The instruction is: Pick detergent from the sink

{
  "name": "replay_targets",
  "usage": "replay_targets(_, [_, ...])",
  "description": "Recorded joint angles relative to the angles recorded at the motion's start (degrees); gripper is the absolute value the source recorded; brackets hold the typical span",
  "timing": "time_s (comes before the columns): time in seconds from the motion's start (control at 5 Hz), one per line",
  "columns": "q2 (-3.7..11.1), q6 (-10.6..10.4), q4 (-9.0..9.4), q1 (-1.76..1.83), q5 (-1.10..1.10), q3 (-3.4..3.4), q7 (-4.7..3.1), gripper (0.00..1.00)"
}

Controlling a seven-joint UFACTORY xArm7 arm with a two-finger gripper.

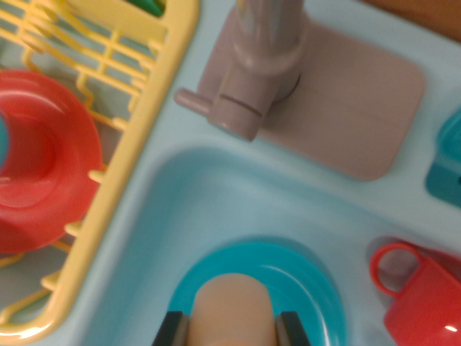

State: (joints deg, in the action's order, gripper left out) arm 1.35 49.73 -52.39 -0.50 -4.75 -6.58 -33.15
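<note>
A beige, rounded detergent bottle (232, 306) shows at the bottom centre of the wrist view. My gripper (232, 333) has one dark finger (173, 330) pressed to its left side and the other to its right, so it is shut on the bottle. Right behind the bottle lies a teal plate (295, 277) inside the pale blue sink (216, 191). The bottle's lower part is out of frame, and I cannot tell whether it rests on the plate or hangs above it.
A grey faucet (259, 65) on a grey base stands just beyond the basin. A yellow dish rack (144, 115) at the wrist view's left holds a red bowl (43, 166). A red cup (425, 295) and a teal object (446, 158) sit at the right.
</note>
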Motion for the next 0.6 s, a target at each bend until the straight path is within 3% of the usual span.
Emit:
replay_targets(0.2, [-0.88, 2.5, -1.65, 0.03, 0.23, -0.02, 0.27, 1.00])
replay_targets(0.4, [-0.88, 2.5, -1.65, 0.03, 0.23, -0.02, 0.27, 1.00])
replay_targets(0.6, [-1.80, 5.2, -3.39, 0.06, 0.48, -0.04, 0.54, 1.00])
